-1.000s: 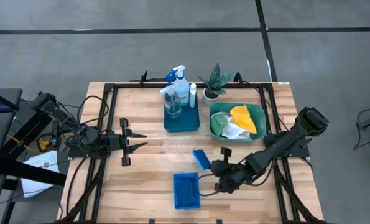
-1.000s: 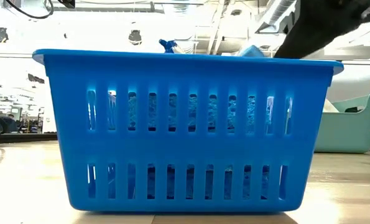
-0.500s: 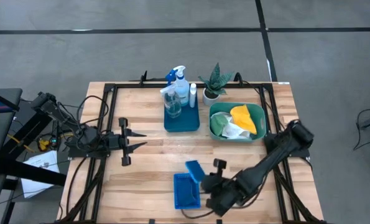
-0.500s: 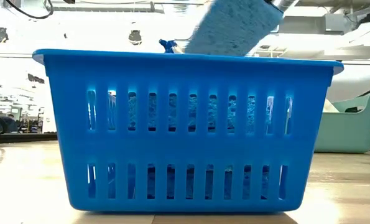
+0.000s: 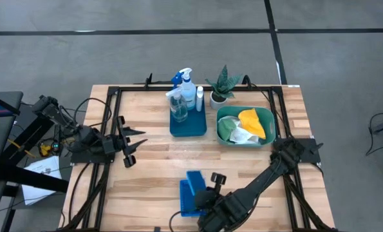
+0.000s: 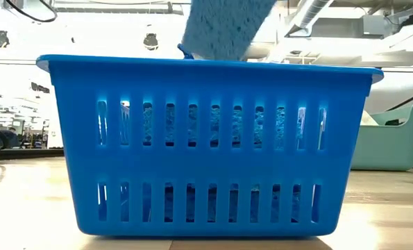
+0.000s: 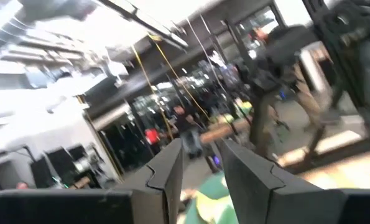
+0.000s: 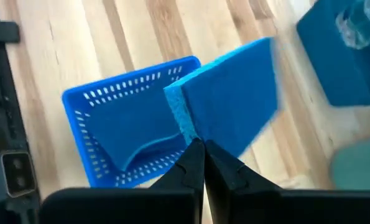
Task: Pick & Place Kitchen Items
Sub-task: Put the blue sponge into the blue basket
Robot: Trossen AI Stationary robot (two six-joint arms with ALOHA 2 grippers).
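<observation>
Right gripper [image 8: 197,146] with blue sponge [image 8: 231,93] above basket [image 8: 97,102]

Both arms are black, jointed segments with loose black cables trailing along them. The left gripper [image 5: 132,147] has two slim pointed black fingers; the right gripper's [image 8: 199,149] fingers are matte black, tapering wedges.

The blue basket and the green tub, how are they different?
The blue basket has slotted walls you can see through; the green tub has solid walls. The blue basket sits at the table's near edge; the green tub sits farther back, beside the potted plant. The blue basket holds blue sponge material, and the right gripper holds a blue sponge above it; the green tub holds yellow, white and green cloths. Both are open-topped containers.
</observation>
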